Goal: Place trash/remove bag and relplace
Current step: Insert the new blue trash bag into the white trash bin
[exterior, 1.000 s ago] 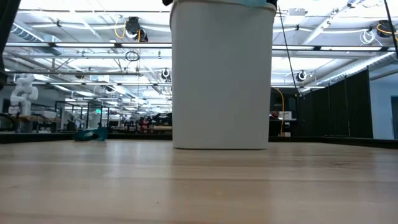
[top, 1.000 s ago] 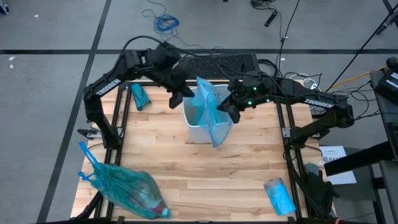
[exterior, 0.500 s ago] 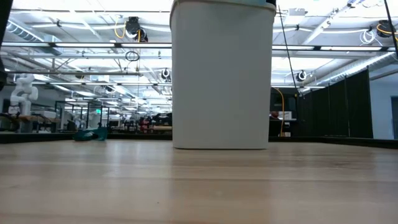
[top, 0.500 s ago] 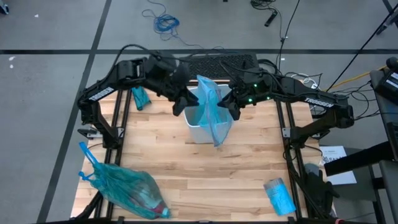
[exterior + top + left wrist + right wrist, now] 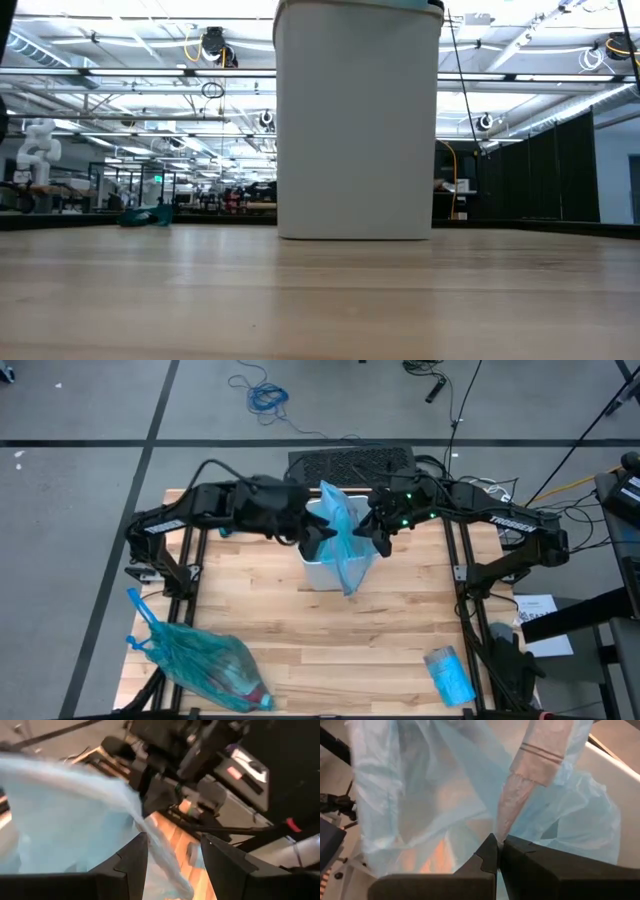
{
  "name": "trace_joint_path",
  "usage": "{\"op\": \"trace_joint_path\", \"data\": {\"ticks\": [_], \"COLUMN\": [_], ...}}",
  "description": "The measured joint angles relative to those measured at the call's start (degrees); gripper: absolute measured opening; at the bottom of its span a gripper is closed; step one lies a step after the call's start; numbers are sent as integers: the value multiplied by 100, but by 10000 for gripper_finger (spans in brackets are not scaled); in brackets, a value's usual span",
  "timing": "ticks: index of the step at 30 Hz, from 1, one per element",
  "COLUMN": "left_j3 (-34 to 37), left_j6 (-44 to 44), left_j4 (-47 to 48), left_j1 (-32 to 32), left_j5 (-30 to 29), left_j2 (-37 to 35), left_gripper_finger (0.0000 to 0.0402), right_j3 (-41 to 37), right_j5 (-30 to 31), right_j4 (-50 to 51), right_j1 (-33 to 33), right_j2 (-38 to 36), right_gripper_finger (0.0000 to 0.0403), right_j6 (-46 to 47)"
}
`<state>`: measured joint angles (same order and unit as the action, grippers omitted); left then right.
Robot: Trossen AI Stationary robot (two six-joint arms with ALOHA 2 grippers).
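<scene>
Trash is sitting inside a tied teal bag lying at the near left corner of the wooden table, well apart from both arms; only the high view is showing it. Farther along, the left gripper is reaching over the white bin at the far middle, and the left wrist view is showing its jaws standing open around the edge of the pale blue liner bag. The right gripper is pinching that liner from the other side, its jaws closed on the plastic in the right wrist view. The low view is showing the bin's wall. A folded blue packet is lying near the right front corner.
</scene>
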<state>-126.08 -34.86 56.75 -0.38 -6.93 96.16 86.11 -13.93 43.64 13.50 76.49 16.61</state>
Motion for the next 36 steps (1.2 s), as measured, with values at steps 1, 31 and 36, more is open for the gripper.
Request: {"op": "trace_joint_path", "data": {"ticks": [1,31,36], "left_j3": [0,4,4], "left_j6": [-81,-272,-224], "left_j4": [92,1260,1764], "left_j1": [-67,-87,75], "left_j5": [-133,-545,-576], "left_j2": [14,309,196], "left_gripper_finger": [179,1,1], "right_j3": [0,0,-3], "right_j5": [-3,-478,-591], "right_j4": [9,651,962], "right_j1": [-2,1066,1315], "right_j2": [0,-653,-669], "right_gripper_finger": [0,0,0], "right_j6": [-37,-449,-513]}}
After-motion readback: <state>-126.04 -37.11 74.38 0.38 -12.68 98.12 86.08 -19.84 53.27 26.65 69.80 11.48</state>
